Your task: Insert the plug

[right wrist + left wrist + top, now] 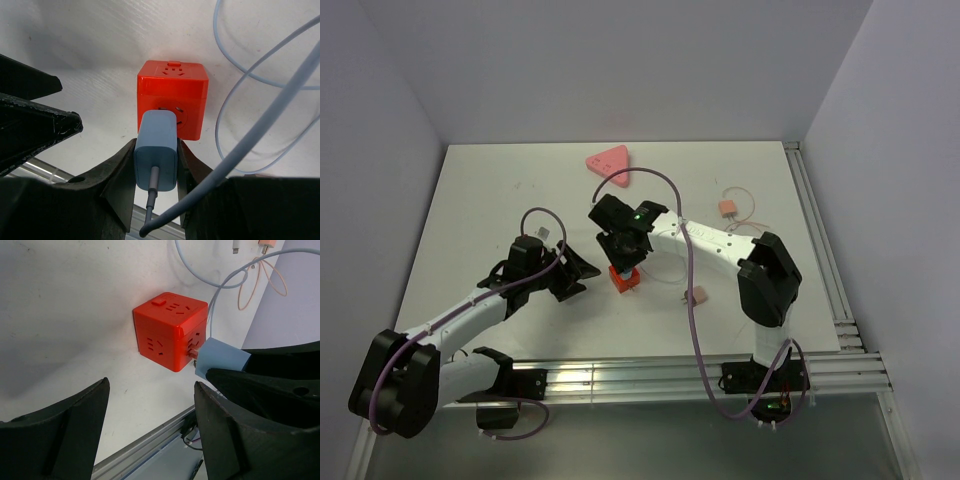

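Observation:
A red socket cube [623, 280] sits on the white table; it also shows in the left wrist view [169, 330] and the right wrist view [172, 96]. My right gripper [156, 160] is shut on a light-blue plug [156, 150] with its grey-blue cable [260, 135] trailing. The plug [220, 357] stands at the cube's side face, its metal prongs just touching the socket, a short stub of prong showing. My left gripper [150, 405] is open and empty, just left of the cube and apart from it [575, 275].
A pink triangular piece [608, 160] lies at the table's far side. A small pink connector with thin cable [727, 207] lies at the right, and a small pink piece [698, 296] near the right arm. An aluminium rail [650, 378] runs along the front edge.

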Controlling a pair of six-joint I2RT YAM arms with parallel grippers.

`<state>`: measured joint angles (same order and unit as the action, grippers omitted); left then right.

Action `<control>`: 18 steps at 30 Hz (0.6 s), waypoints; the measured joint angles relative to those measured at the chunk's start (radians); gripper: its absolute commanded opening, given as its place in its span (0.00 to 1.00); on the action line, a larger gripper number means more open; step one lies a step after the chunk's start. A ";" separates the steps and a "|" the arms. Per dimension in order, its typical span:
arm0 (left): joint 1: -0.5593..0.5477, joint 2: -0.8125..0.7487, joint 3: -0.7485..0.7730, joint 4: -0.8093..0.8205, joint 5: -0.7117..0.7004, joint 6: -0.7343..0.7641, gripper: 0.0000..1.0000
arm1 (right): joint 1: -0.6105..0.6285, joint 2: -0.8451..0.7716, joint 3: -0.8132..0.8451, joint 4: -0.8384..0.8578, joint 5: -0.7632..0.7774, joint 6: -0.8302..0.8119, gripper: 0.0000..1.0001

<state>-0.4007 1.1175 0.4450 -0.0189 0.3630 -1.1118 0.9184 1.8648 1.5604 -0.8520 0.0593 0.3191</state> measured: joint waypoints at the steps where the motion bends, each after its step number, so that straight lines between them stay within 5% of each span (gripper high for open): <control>1: 0.000 0.000 0.000 0.000 0.000 0.000 0.73 | 0.000 0.000 0.000 0.001 0.000 0.000 0.00; 18: 0.000 -0.002 0.000 0.000 0.005 0.000 0.74 | -0.015 0.058 0.045 0.021 0.000 -0.012 0.00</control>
<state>-0.4007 1.1156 0.4450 -0.0193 0.3683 -1.1114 0.9031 1.9224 1.6054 -0.8307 0.0589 0.3069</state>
